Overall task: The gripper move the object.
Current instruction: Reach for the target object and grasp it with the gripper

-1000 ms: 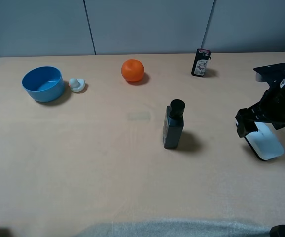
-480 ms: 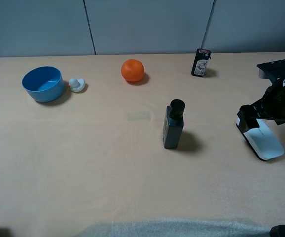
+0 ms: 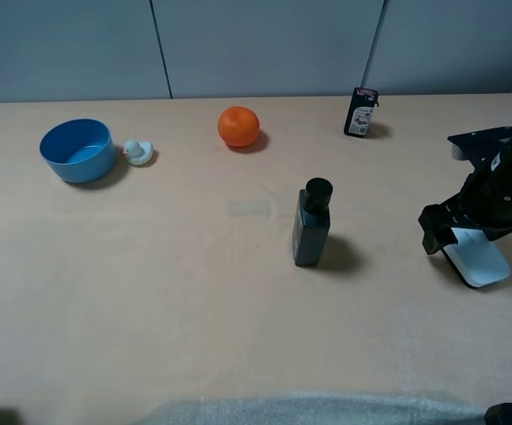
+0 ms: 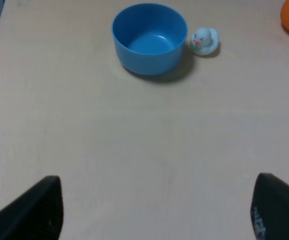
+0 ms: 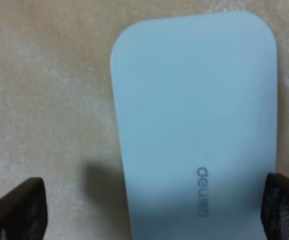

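Note:
The object, a flat white oblong block (image 3: 481, 263) with rounded corners, lies on the table at the right. In the right wrist view it (image 5: 194, 120) fills the middle and carries small grey lettering. My right gripper (image 3: 451, 228) hangs low over the block's far end. Its two dark fingers (image 5: 19, 210) are spread wide on either side of the block (image 5: 154, 210), apart from it. My left gripper (image 4: 154, 210) is open and empty over bare table, with only its fingertips (image 4: 34, 210) showing; it is out of the exterior view.
A dark bottle (image 3: 312, 224) stands mid-table, left of the block. A small black packet (image 3: 360, 112) and an orange (image 3: 238, 126) stand at the back. A blue bowl (image 3: 77, 150) and a small toy duck (image 3: 137, 151) are at the far left, and also show in the left wrist view (image 4: 149, 37).
My right arm has shifted a little over the white block, ending slightly lower and nearer to it. The block has stayed in place. The left side is unchanged.

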You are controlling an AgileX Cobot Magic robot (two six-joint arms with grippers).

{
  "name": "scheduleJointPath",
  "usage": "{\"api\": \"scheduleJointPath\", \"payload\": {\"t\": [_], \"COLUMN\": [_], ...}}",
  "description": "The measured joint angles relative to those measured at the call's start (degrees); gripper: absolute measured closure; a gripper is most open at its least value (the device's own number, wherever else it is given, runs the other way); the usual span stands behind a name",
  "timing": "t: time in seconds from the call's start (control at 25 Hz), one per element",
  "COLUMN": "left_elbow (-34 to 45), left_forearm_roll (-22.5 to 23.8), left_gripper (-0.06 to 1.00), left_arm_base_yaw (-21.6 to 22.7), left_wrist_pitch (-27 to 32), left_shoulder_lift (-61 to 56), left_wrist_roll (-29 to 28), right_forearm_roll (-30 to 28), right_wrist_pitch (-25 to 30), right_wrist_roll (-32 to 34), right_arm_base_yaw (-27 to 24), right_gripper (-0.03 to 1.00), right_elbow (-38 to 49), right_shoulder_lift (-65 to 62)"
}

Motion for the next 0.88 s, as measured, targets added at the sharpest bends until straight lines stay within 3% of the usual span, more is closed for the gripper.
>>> {"api": "scheduleJointPath", "payload": {"t": [0.88], "left_elbow": [0.0], "left_forearm_roll": [0.0], "left_gripper": [0.12], "left_arm_base_yaw": [0.0], "left_wrist_pitch": [0.0], "left_shoulder_lift": [0.0], "left_wrist_roll": [0.0], "right_forearm_roll": [-2.39], "right_wrist_pitch": [-1.07], "right_wrist_roll": [0.0], "right_arm_base_yaw": [0.0], "right_gripper": [0.32], "right_elbow": [-0.36], "right_shoulder_lift": [3.45]}}
